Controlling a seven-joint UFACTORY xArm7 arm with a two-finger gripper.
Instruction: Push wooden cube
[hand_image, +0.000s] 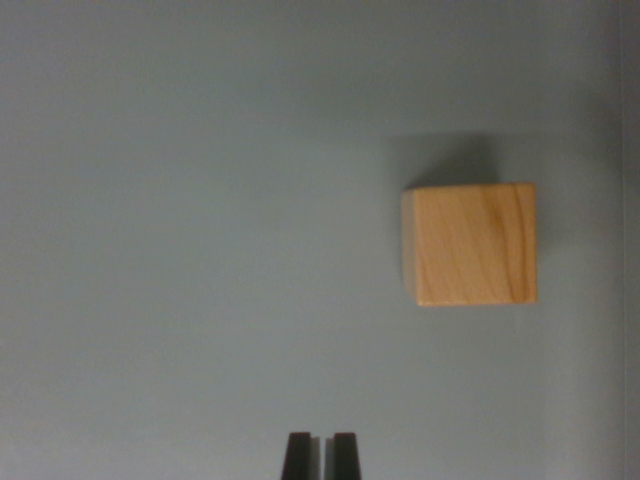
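Two dark fingers of the end effector (321, 455) poke up at the bottom edge of the wrist view. They sit pressed close together, with only a thin light line between them, and they hold nothing. Up and toward the wrist view's right sits the wooden cube (476, 243). It rests flat on the plain grey bench (180, 220), well apart from the fingers. A soft shadow lies just above the cube.
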